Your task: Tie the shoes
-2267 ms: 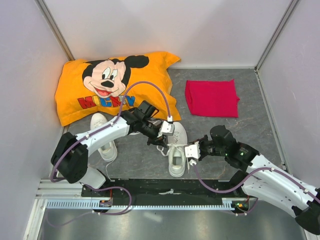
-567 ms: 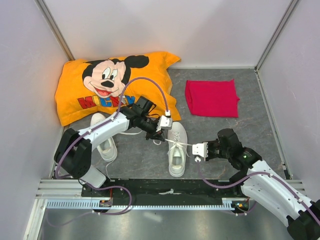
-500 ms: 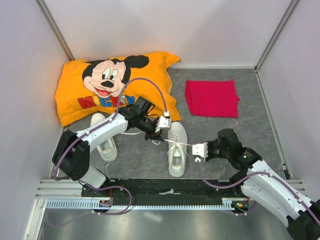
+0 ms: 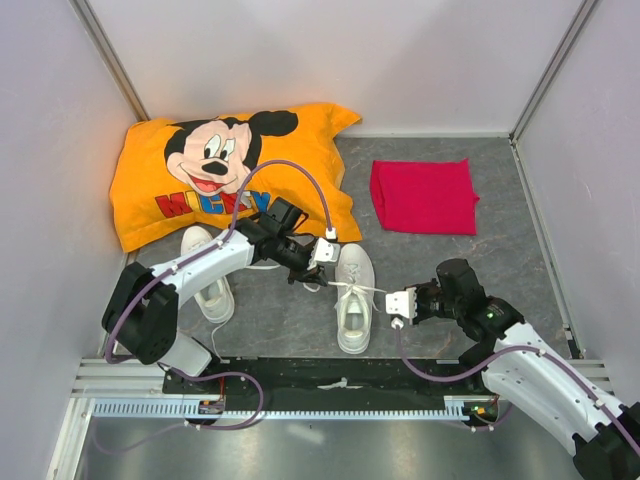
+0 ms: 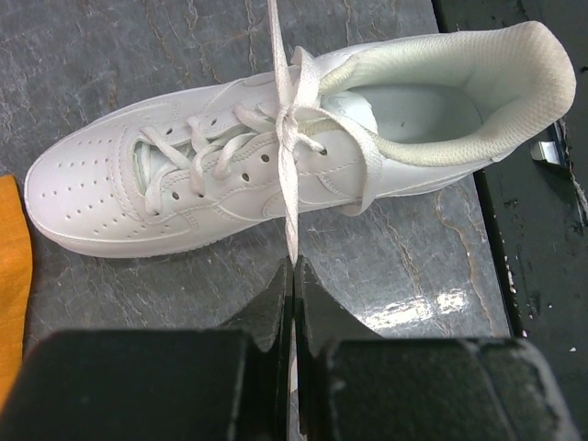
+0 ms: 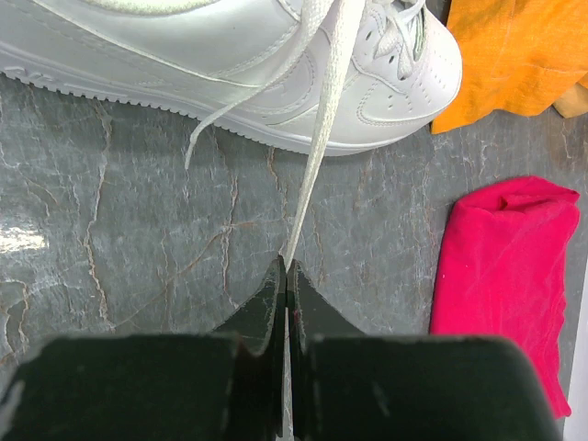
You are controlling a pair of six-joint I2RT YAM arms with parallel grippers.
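Two white sneakers stand on the grey floor. The right shoe (image 4: 353,297) lies between the arms, toe away from the bases; it fills the left wrist view (image 5: 276,156) and the top of the right wrist view (image 6: 230,64). The left shoe (image 4: 207,280) is partly under the left arm. My left gripper (image 4: 304,273) is shut on one lace (image 5: 289,184) at the shoe's left side. My right gripper (image 4: 388,301) is shut on the other lace (image 6: 322,147) to the shoe's right. Both laces run taut from a crossing over the tongue.
An orange Mickey pillow (image 4: 215,165) lies at the back left, close behind the shoes. A folded red cloth (image 4: 422,195) lies at the back right, also in the right wrist view (image 6: 501,276). A black rail (image 4: 330,375) runs along the near edge. Walls enclose three sides.
Both grippers have pulled apart since the earliest frame, the left to the left, the right to the right and nearer. The laces are now stretched taut across the shoe.
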